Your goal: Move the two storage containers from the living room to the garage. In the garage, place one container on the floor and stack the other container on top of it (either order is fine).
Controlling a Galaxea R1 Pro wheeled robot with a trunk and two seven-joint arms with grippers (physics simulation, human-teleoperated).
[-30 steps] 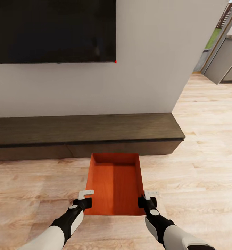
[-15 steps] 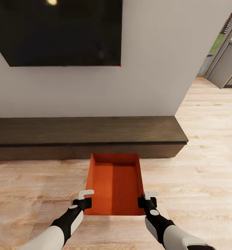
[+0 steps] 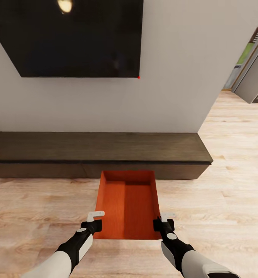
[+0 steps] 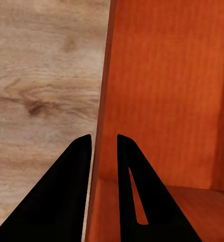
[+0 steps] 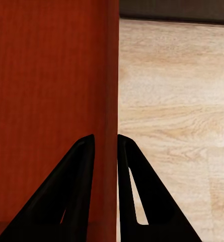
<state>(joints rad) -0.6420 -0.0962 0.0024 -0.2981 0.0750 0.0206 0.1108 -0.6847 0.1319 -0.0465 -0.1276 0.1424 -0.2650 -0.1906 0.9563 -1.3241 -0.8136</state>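
The storage container (image 3: 127, 204) is hanging over the wood-plank floor (image 3: 225, 200) in front of the low dark bench (image 3: 98, 148). The left gripper (image 4: 104, 143) is pinching its left wall, the right gripper (image 5: 105, 143) its right wall, both nearly closed. Versus a second ago, the view's sliding: the TV (image 3: 73, 36) and bench are drifting right, so the camera's moving while the bin's staying put between the arms.

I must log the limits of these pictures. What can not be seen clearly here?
- Second container: not seen.
- Underside of the held storage container: head view, hidden by its own walls.
- TV: head view, top and left cut by the edge.
- Contact of the left fingers and right fingers: wrist views, the thin wall covers it.
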